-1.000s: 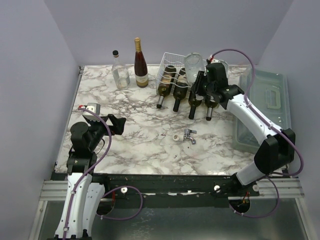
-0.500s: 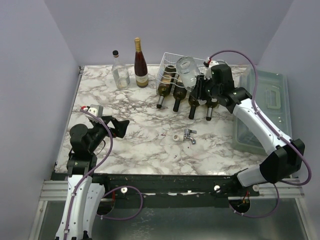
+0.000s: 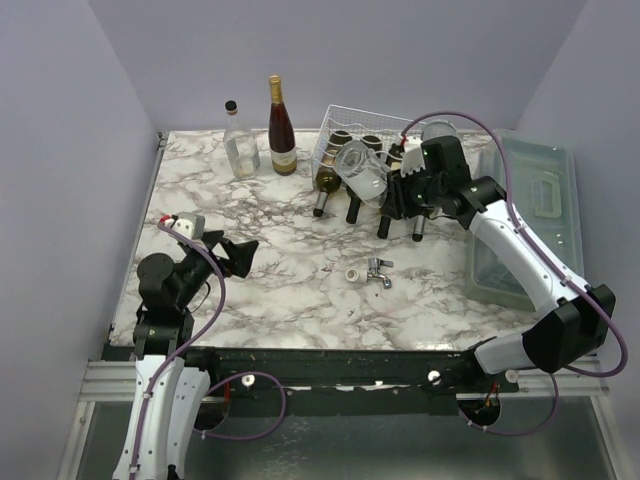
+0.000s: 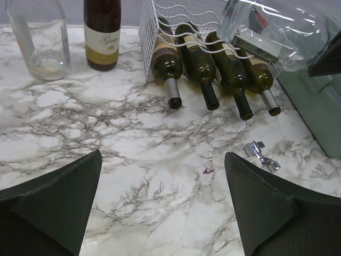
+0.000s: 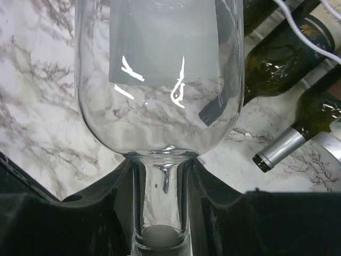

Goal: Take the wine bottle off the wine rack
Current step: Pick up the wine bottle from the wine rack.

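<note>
Wine bottle of clear empty glass off its cradle, up in the air over the front of the white wire-grid wine rack. Hangs tilted, with the base toward the left and the neck toward the right arm. Crosses, in the top view, over the shoulders of the dark bottles below. Touching the wire or not: cannot tell.

Right fingers clenched on the narrow neck of this bottle, one black pad at each side, the mouth of the bottle deep between them.

Left fingers released and spread wide, with nothing between them. Hover over the white marbled tabletop at the left front, well apart from the rack.

Inside the rack, four dark green glass bottles side by side in the wavy cradles, necks sticking out toward the front. Two outer ones with silver foil, two inner ones with dark foil.

Left of the rack, upright on the tabletop: dark red bottle with cream label and, further left, clear glass bottle with black cap, near each other but apart.

Right of the rack, translucent grey-green plastic bin with lid along the tabletop edge. In front of the rack, small silver metal piece and small white round piece, just beside each other on the marble.
</note>
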`<action>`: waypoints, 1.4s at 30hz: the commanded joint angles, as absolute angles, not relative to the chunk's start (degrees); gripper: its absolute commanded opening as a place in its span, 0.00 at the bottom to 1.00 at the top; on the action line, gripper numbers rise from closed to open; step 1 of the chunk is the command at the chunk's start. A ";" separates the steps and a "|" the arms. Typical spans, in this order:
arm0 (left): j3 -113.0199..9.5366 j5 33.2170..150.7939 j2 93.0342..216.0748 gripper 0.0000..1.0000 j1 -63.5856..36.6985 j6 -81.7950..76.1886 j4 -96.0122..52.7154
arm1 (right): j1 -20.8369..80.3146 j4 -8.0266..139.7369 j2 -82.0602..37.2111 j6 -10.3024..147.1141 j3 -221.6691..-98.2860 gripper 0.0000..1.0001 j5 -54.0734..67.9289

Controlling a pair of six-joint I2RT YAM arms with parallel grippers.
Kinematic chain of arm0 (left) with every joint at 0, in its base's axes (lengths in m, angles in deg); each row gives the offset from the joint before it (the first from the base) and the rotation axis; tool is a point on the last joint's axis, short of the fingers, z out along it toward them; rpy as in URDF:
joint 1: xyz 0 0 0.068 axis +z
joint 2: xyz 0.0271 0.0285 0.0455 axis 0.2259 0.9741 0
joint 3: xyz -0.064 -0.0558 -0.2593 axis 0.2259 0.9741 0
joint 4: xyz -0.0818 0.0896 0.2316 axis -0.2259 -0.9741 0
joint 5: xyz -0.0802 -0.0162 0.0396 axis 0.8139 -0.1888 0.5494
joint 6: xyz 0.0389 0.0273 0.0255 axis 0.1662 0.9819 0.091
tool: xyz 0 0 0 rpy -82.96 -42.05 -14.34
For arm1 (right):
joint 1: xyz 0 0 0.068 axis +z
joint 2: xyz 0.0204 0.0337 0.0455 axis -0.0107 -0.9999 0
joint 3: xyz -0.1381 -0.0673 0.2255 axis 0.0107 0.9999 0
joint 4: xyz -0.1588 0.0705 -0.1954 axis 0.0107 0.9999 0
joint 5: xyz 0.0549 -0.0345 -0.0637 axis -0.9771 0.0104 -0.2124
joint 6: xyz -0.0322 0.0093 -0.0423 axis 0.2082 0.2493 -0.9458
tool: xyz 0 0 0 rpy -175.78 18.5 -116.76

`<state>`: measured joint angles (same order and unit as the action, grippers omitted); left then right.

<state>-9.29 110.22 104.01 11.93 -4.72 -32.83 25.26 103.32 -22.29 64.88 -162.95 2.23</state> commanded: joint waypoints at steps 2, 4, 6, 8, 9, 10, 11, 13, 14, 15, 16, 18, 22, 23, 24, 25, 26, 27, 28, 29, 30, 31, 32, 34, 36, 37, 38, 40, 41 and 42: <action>-8.25 106.30 100.50 0.99 12.18 -3.60 -31.40 | 26.98 99.54 -18.82 54.01 -169.24 0.00 -7.76; -8.05 105.01 99.35 0.99 12.18 -3.36 -31.32 | 27.83 102.00 -19.72 50.45 -170.99 0.00 -9.55; -7.81 103.98 98.33 0.99 12.18 -3.21 -31.18 | 28.99 104.34 -20.92 47.49 -172.83 0.00 -10.07; -7.61 103.19 97.56 0.99 12.18 -3.06 -31.09 | 30.27 107.10 -22.46 44.25 -174.97 0.00 -10.84; -7.53 102.72 97.16 0.99 12.18 -2.94 -31.02 | 30.97 108.41 -23.35 42.70 -176.34 0.00 -11.17; -7.48 102.41 96.96 0.99 12.18 -2.92 -30.97 | 31.57 111.27 -24.35 39.67 -177.80 0.00 -12.24; -7.48 101.98 96.56 0.99 12.18 -2.91 -30.99 | 32.14 114.20 -25.60 37.30 -179.54 0.00 -13.43; -7.34 100.79 95.72 0.99 12.18 -2.83 -30.96 | 33.64 118.81 -28.13 33.46 -183.01 0.00 -13.99; -7.18 100.21 95.33 0.99 12.18 -2.85 -30.96 | 34.47 121.21 -29.64 31.03 -185.20 0.00 -14.04; -7.15 99.73 94.99 0.99 12.18 -2.83 -30.96 | 35.36 123.40 -30.79 29.41 -186.93 0.00 -13.68; -7.08 99.13 94.54 0.99 12.18 -2.90 -30.96 | 36.05 124.73 -31.98 28.23 -188.81 0.00 -13.12; -6.92 97.75 93.79 0.99 12.18 -2.85 -30.96 | 37.63 127.51 -33.74 24.68 -191.67 0.00 -12.19; -6.54 93.63 92.21 0.99 12.18 -2.70 -31.26 | 41.55 130.55 -36.13 18.60 -194.87 0.00 -6.84; -6.40 92.77 91.80 0.99 12.18 -2.65 -31.27 | 42.49 130.78 -36.51 17.42 -195.37 0.00 -5.34; -6.28 92.18 91.36 0.99 12.18 -2.59 -31.30 | 43.59 131.23 -36.87 16.16 -195.92 0.00 -3.72; -6.22 91.70 91.09 0.99 12.18 -2.61 -31.31 | 44.43 131.70 -37.41 14.66 -196.59 0.00 -2.65; -6.15 91.49 90.79 0.99 12.18 -2.56 -31.31 | 45.35 132.01 -37.77 13.60 -197.22 0.00 -1.07; -6.14 91.19 90.60 0.99 12.18 -2.56 -31.31 | 46.12 132.29 -38.29 12.37 -198.02 0.00 0.39; -6.18 91.08 90.51 0.99 12.18 -2.51 -31.31 | 47.02 132.89 -38.86 11.10 -198.69 0.00 1.96; -6.19 91.00 90.46 0.99 12.20 -2.48 -31.32 | 47.75 133.80 -39.31 9.10 -199.55 0.00 2.97; -6.15 90.95 90.44 0.99 12.20 -2.52 -31.31 | 48.37 133.94 -39.67 7.83 -200.02 0.00 4.54; -6.16 90.87 90.41 0.99 12.18 -2.47 -31.31 | 49.18 134.29 -39.90 6.54 -200.33 0.00 5.88; -6.20 90.86 90.33 0.99 12.20 -2.53 -31.31 | 49.94 134.57 -40.17 4.82 -200.61 0.00 7.61; -6.20 90.86 90.20 0.99 12.18 -2.50 -31.31 | 51.70 134.69 -40.47 1.64 -200.50 0.00 10.96; -6.18 90.79 89.96 0.99 12.18 -2.60 -31.31 | 53.42 134.70 -40.40 -2.20 -200.04 0.00 13.61; -6.13 90.80 89.92 0.99 12.18 -2.56 -31.31 | 54.18 135.31 -40.34 -4.44 -199.96 0.00 14.27; -6.17 90.86 89.85 0.99 12.18 -2.61 -31.31 | 54.99 135.28 -40.25 -6.41 -199.74 0.00 15.71; -6.17 90.95 89.70 0.99 12.18 -2.59 -31.31 | 56.15 135.13 -40.26 -9.26 -199.57 0.00 17.47; -6.25 91.03 89.63 0.99 12.19 -2.72 -31.31 | 56.60 135.22 -40.31 -10.63 -199.66 0.00 18.03; -6.17 91.12 89.52 0.99 12.20 -2.71 -31.31 | 57.04 135.31 -40.35 -11.78 -199.66 0.00 18.51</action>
<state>-6.75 92.04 90.55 11.93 -3.12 -31.74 55.00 139.19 -41.96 -3.47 -196.63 14.62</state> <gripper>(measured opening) 0.987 0.382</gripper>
